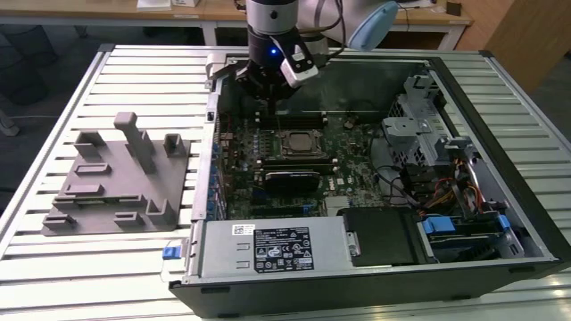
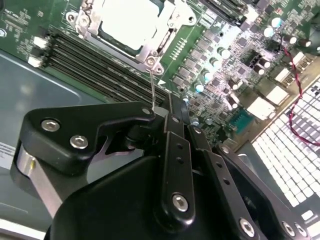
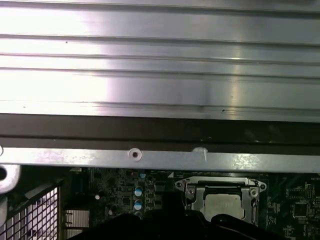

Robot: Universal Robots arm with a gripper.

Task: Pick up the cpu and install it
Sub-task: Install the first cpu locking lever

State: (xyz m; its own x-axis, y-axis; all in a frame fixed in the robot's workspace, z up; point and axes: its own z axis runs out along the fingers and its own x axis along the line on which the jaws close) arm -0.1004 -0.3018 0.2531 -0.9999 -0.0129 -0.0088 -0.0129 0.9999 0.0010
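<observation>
One pale silver-topped square cpu (image 2: 131,21) within its metal socket frame (image 2: 159,44).

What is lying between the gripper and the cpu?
In the second wrist view, black memory slots run between the gripper and the cpu, which sits in its socket frame.

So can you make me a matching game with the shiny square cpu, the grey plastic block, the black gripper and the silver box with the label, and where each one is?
Things:
1. pale silver square cpu
2. grey plastic block fixture
3. black gripper
4. silver metal box with a white label

Places:
A. on the slatted metal table, at the exterior view's left of the computer case
B. seated on the green motherboard
C. hanging over the motherboard
D. inside the case, along its nearest wall

Pairs: 1-B, 2-A, 3-C, 4-D
</observation>
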